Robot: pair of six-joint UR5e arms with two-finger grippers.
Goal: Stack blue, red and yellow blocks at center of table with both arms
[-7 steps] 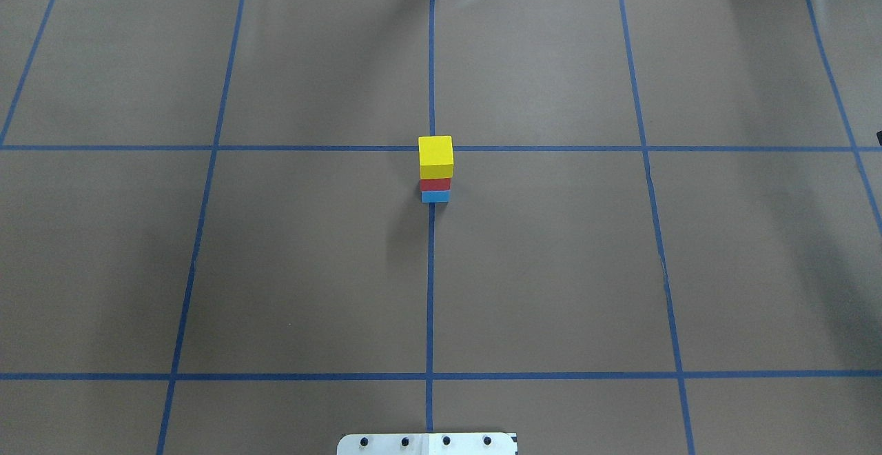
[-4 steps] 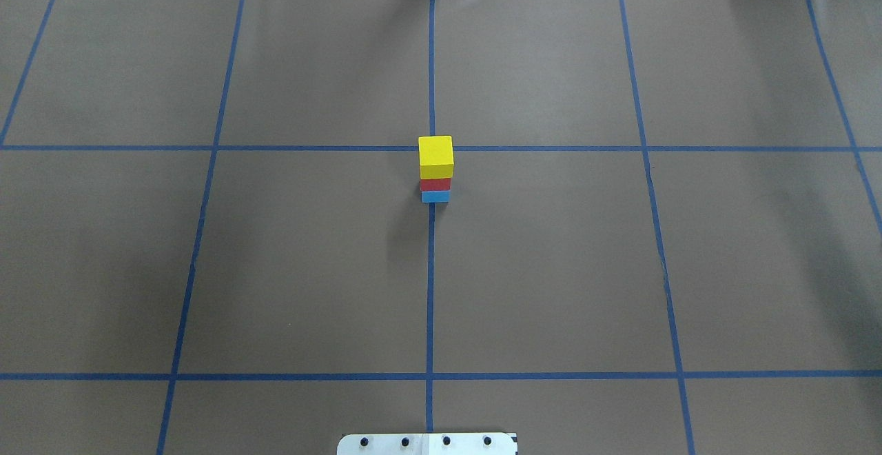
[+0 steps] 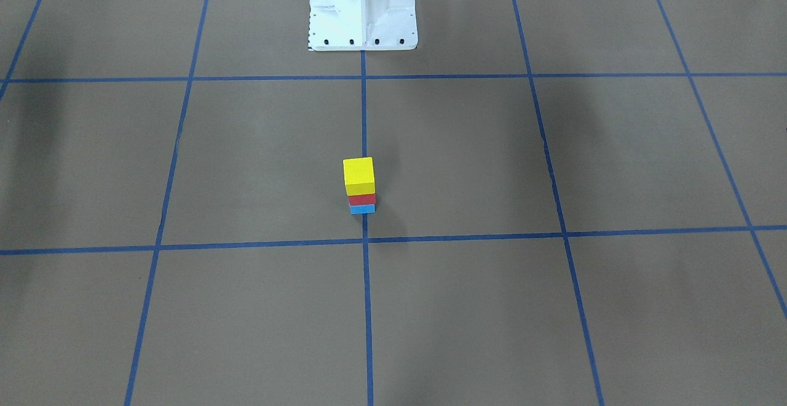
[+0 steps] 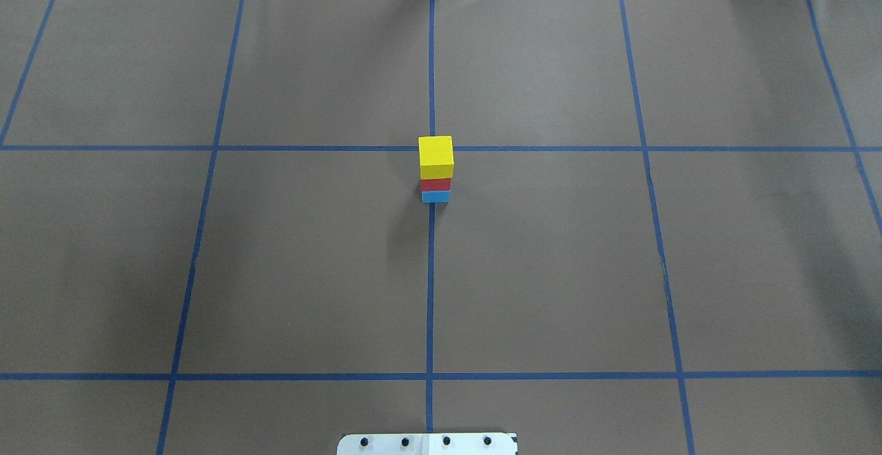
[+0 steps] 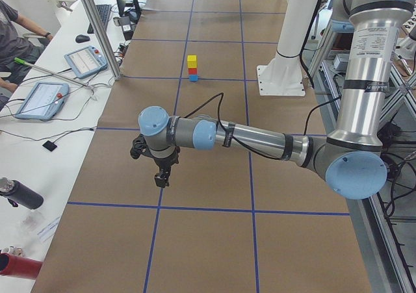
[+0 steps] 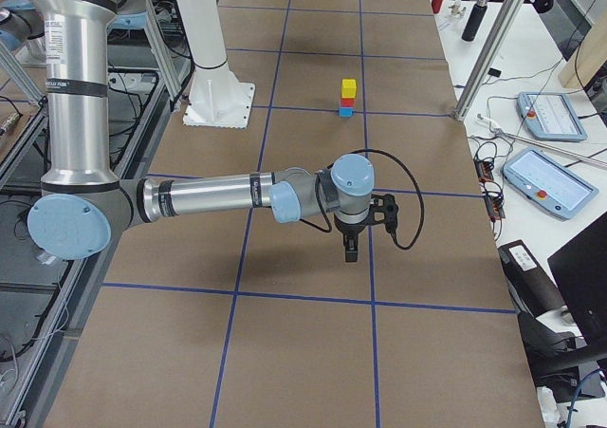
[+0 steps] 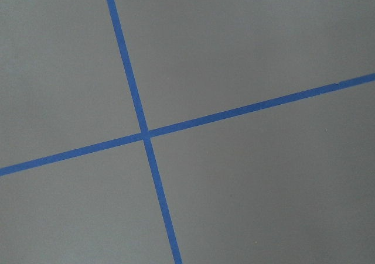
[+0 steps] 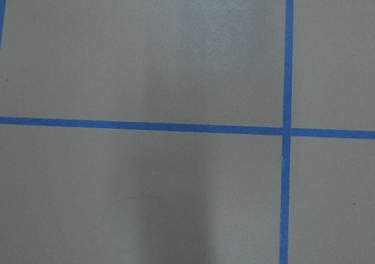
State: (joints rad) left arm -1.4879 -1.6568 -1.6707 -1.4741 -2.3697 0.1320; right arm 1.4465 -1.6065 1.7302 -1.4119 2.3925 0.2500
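Observation:
The yellow block (image 4: 435, 155) sits on the red block (image 4: 435, 184), which sits on the blue block (image 4: 435, 196). They form an upright stack at the table's centre, on the middle blue tape line. The stack also shows in the front-facing view (image 3: 359, 175). No gripper touches it. My left gripper (image 5: 161, 179) shows only in the exterior left view, far from the stack, pointing down over the table. My right gripper (image 6: 349, 250) shows in the exterior right view and at the top edge of the exterior left view, also far from the stack. I cannot tell whether either is open or shut. Both wrist views show only paper and tape.
Brown paper with a blue tape grid (image 4: 431, 376) covers the table. The white robot base (image 3: 363, 6) stands at the table's near edge. Tablets and cables (image 5: 42, 99) lie on the side bench beyond the far edge, beside metal posts (image 5: 97, 30).
The stack has not moved. A dark sliver at the overhead view's right edge is gone from view.

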